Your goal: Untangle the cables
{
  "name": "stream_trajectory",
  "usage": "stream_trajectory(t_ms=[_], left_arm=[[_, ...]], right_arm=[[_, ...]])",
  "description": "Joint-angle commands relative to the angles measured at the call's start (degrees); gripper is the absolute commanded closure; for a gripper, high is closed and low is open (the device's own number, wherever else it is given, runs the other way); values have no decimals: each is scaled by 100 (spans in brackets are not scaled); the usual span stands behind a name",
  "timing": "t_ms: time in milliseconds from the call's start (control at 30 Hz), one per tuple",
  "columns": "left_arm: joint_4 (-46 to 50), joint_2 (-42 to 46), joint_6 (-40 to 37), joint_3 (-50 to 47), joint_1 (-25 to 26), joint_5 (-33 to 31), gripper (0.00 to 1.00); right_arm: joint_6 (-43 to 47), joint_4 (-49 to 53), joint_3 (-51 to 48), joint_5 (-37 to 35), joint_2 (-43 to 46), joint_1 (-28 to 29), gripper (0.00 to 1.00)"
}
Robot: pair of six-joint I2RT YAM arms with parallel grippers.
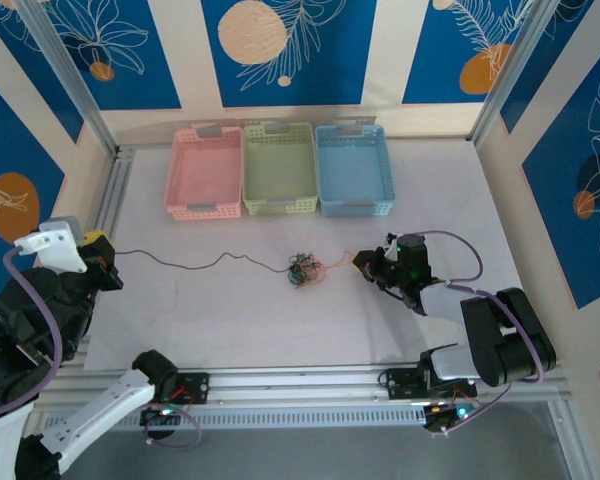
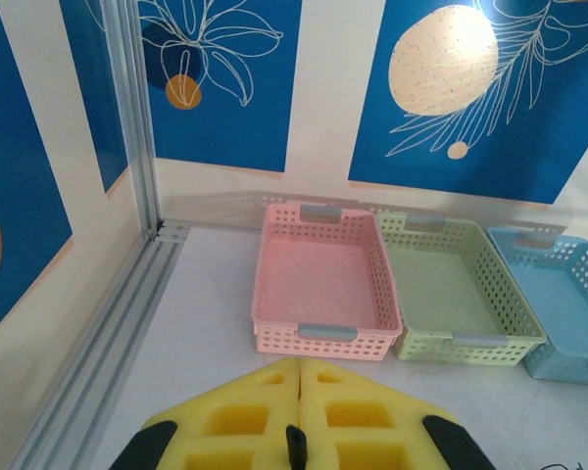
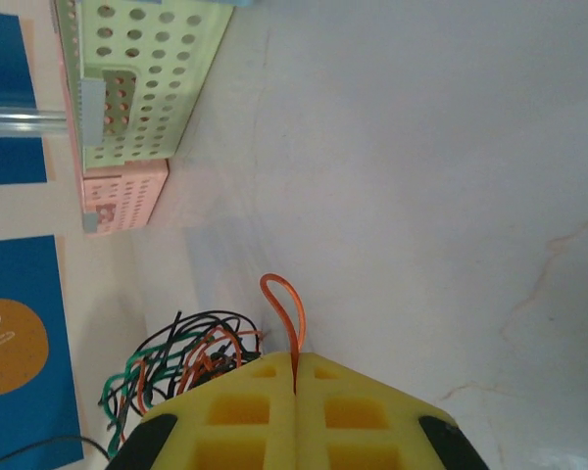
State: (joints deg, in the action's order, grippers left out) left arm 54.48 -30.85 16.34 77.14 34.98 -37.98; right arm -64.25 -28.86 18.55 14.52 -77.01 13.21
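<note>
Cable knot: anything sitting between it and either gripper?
Nothing visible. Only table surface lies either side of the cable knot. The cables themselves bridge the gaps: a black strand runs to the shut left gripper, an orange strand to the shut right gripper.

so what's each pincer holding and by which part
right pincer: orange wire, at a loop beside the knot. left pincer: black wire, at its far end.

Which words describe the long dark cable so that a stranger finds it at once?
Find the three baskets at the far side of the table, then the small knot of cables in front of them. One thin dark cable runs from it leftward in waves to the left gripper; unlike the bunched ones, it lies stretched out alone.
</note>
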Motion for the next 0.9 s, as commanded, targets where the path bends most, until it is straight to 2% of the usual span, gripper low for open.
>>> stream_trajectory(t_ms=[0, 167, 333, 633, 767, 867], left_arm=[[-119, 83, -97, 269, -51, -104, 100], [-246, 45, -111, 360, -47, -65, 100], [-689, 43, -564, 678, -47, -375, 100], [-1035, -257, -848, 1229, -46, -275, 100], [-1210, -518, -946, 1398, -51, -61, 100], [-1203, -827, -817, 1366, -51, 351, 100]], right_arm=[[-185, -112, -105, -68, 135, -85, 100], [-217, -106, -122, -80, 136, -95, 100], [-228, -128, -132, -42, 108, -113, 100], [-250, -133, -136, -51, 107, -110, 100], [-237, -133, -106, -45, 65, -83, 100], [-224, -128, -83, -21, 23, -51, 100]])
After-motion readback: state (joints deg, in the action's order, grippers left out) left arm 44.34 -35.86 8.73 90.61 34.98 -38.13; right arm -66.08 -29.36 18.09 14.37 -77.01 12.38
